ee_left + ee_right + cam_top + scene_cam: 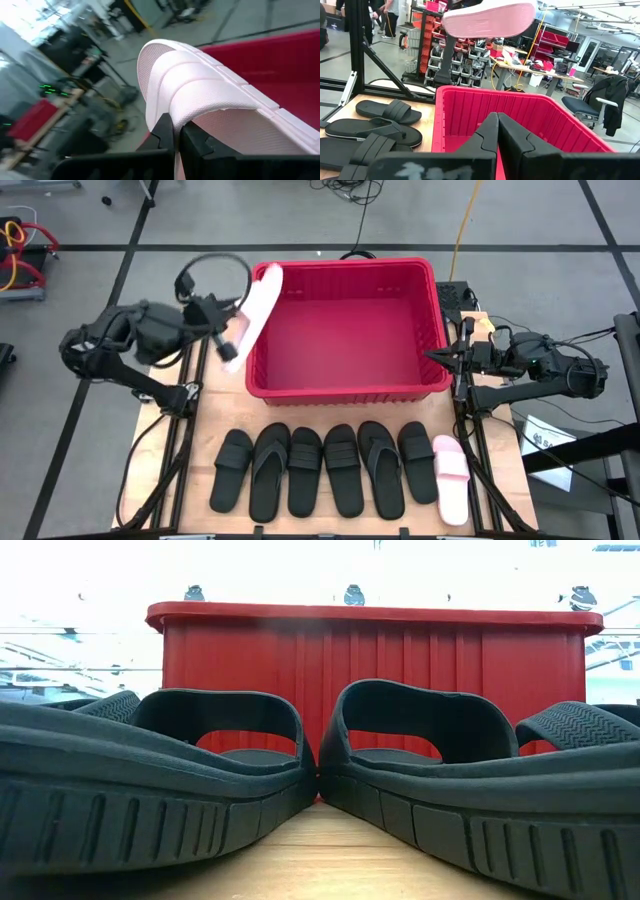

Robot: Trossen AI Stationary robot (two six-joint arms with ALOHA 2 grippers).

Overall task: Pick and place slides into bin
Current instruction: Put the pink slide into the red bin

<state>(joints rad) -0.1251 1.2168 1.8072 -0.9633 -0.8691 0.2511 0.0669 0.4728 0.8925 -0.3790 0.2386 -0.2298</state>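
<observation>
My left gripper [228, 338] is shut on a pale pink slide [253, 315] held over the left rim of the red bin [345, 385]. The slide also shows in the left wrist view [210, 100] and high up in the right wrist view [490, 20]. My right gripper [440, 358] is shut and empty at the bin's right rim. Six black slides [320, 470] and a second pink slide [450, 478] lie in a row on the wooden table near its front edge, soles down. My left gripper pinches the edge of the pink slide's wide strap [176, 119] between its two fingers. The fingers come level from the table's left side. The slide is lifted clear, tilted on its side, its length running toward the far edge over the bin's left rim.
The red bin [370, 650] stands at the table's far middle, its inside bare. Black slides [150, 780] fill the low view's foreground. Cables, shelves and people show in the room beyond the table.
</observation>
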